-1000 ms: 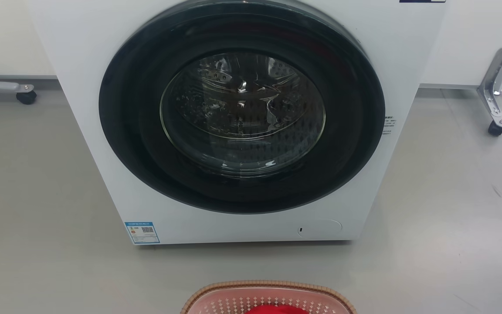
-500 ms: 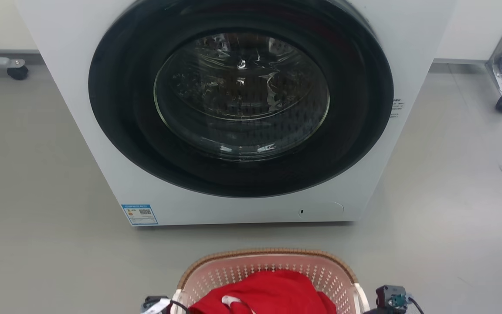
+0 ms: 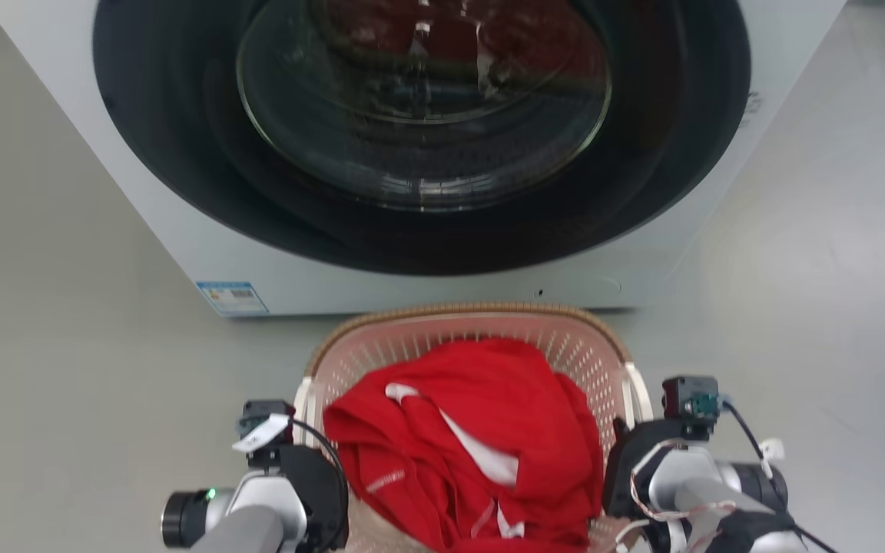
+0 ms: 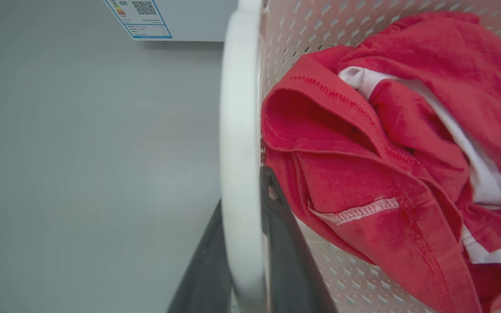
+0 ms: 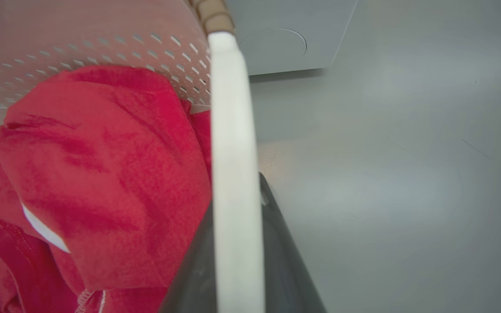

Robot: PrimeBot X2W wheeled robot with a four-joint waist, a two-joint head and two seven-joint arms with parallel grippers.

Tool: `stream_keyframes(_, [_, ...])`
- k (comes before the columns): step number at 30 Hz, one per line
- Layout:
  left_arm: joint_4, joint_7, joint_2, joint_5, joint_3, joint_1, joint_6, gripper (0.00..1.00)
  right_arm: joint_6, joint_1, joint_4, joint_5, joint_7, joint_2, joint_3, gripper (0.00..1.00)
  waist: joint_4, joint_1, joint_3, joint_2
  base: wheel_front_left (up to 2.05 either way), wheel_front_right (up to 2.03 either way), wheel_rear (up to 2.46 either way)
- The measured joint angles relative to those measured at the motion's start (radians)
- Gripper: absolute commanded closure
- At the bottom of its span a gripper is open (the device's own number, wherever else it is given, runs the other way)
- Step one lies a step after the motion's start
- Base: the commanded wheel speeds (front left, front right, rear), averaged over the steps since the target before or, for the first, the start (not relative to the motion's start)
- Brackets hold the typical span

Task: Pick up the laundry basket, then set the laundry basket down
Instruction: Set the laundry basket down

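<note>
View dipped: laundry basket [image 3: 465,311] before washer [image 3: 204,246], grey floor [image 3: 66,384].

The left pale grey forearm [image 3: 246,530] and the right pale grey forearm [image 3: 700,491] come up from the lower corners of the head view, their black wrists turned inward. The left gripper [image 4: 242,204] has its two long dark fingers [image 4: 278,226] pressed against a white loop handle [image 4: 239,108] of the pale pink perforated plastic laundry basket [image 3: 412,346] (one finger outside the loop, one inside). The right gripper [image 5: 235,204] clamps the opposite white loop handle [image 5: 231,113] likewise.
</note>
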Motion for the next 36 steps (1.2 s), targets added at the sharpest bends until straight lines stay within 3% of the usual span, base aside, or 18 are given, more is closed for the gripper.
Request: stream_keyframes(36, [0.013,-0.068,0.006,0.028,0.018,-0.344,0.009,1.0,0.0,-0.358,0.026,-0.052,-0.057,-0.018,0.011,1.0,0.023,0.0,0.545,0.0001,0.0,0.0,0.0])
